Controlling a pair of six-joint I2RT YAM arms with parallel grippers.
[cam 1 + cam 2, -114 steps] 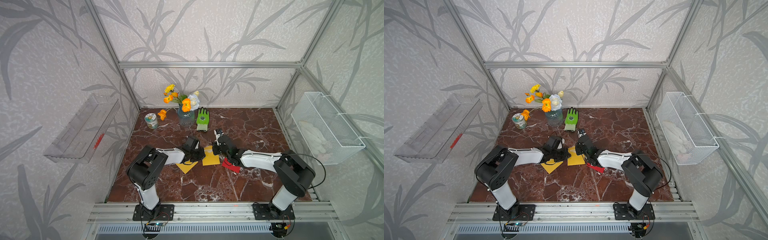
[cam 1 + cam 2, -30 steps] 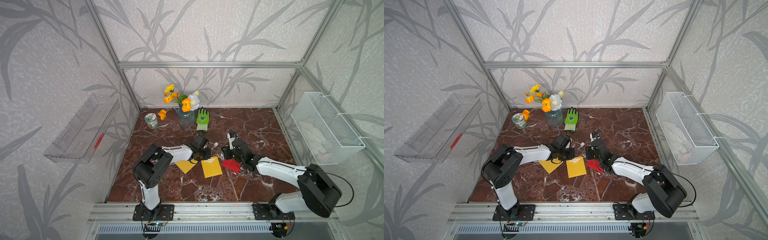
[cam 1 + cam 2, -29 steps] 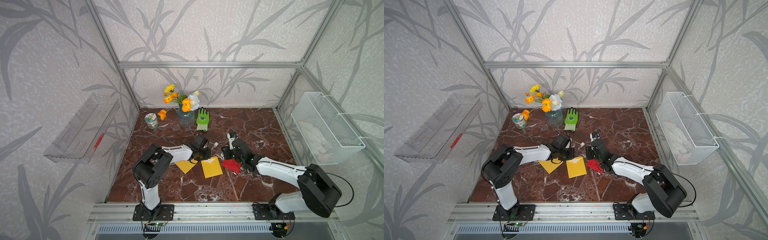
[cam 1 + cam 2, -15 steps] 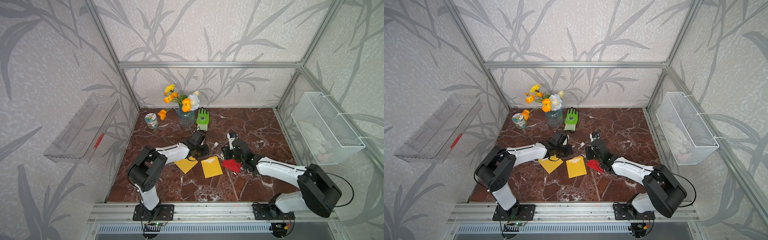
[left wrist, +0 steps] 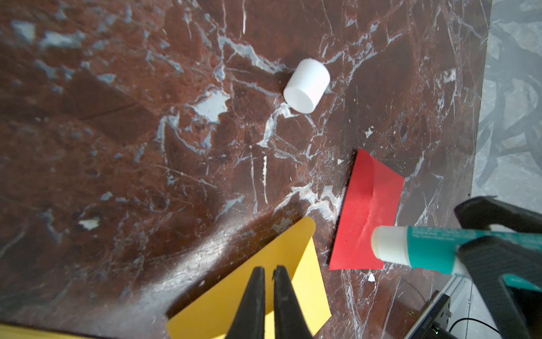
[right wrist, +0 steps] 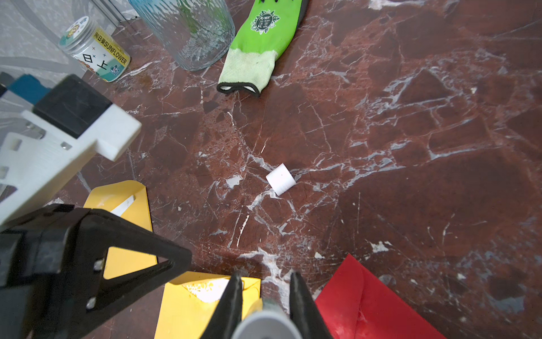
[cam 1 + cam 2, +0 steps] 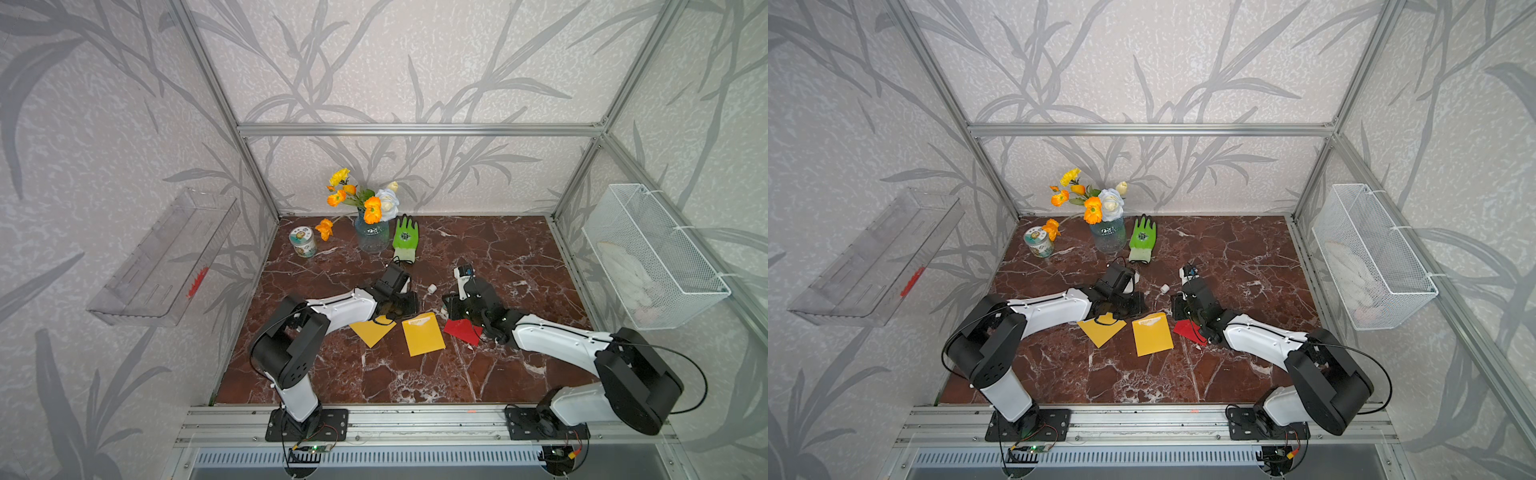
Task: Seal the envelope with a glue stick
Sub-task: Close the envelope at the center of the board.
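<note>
Glue stick [image 5: 425, 249]: teal-labelled tube, uncapped, clamped in the right hand [image 6: 265, 283] near the middle of the worktop [image 7: 498, 249]; its white tip is over the red envelope [image 5: 366, 205], contact not discernible
Cap [image 5: 306, 85]: white, on its side on bare marble, apart from both hands
Left hand [image 5: 268, 278]: fingers all but together, nothing between them, above the flap end of a yellow envelope [image 7: 423, 334]
Second yellow envelope [image 7: 372, 330]: partly under the left arm
Back edge: glass flower vase [image 7: 372, 237], green glove [image 7: 405, 237], labelled jar [image 7: 302, 242]

The right gripper [image 6: 265, 278] clamps a pale cylindrical glue stick [image 6: 265, 324].
Its jaws sit between a yellow paper envelope [image 6: 190, 308] and a red paper envelope [image 6: 366, 305]; a small white plastic cap [image 6: 280, 179] lies on the red-brown marble bench [image 6: 410, 146].
</note>
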